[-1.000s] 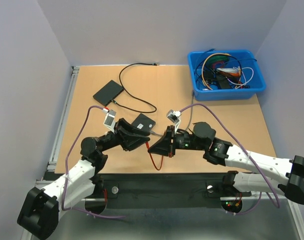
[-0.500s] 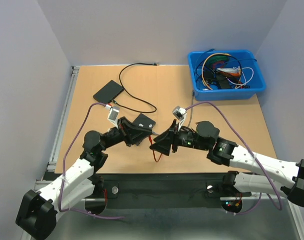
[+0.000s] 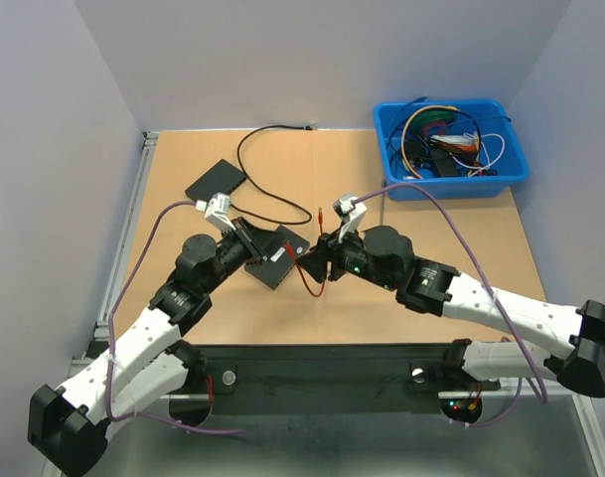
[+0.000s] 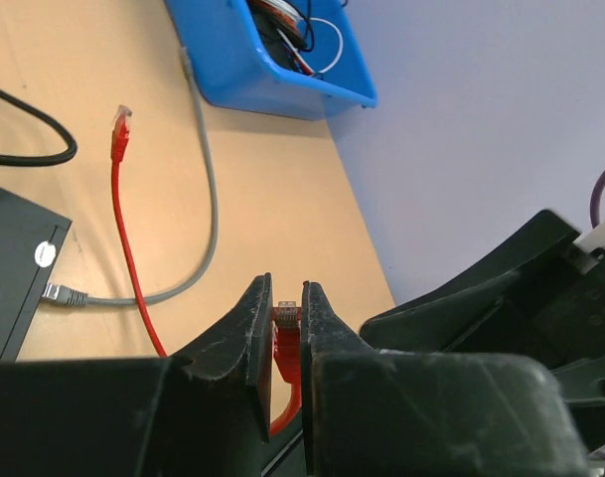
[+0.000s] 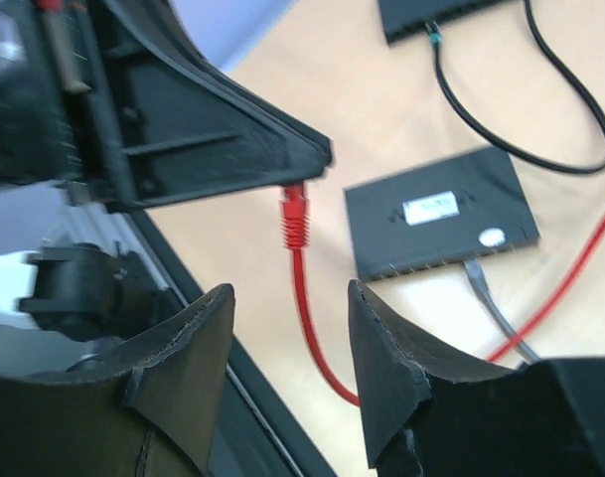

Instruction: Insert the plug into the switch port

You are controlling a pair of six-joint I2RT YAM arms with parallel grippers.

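- left end effector [image 4: 286, 290]: clamped shut on the red plug [image 4: 287, 320], whose tip pokes out between the fingers; both wrist views show this grip
- right end effector [image 5: 290, 288]: half open, holding nothing; the red cable [image 5: 304, 283] runs through the gap
- right wrist view: plug sits just beside the switch [image 5: 441, 214], apart from it, not yet in a port
- top view: plug visible where both end effectors crowd the switch; a red loop shows on its near side
- grey cable [image 4: 198, 199] is plugged into the switch
- loose red connector [image 4: 120, 124] sticks up in the air beyond the switch, toward the blue bin [image 3: 451, 185]
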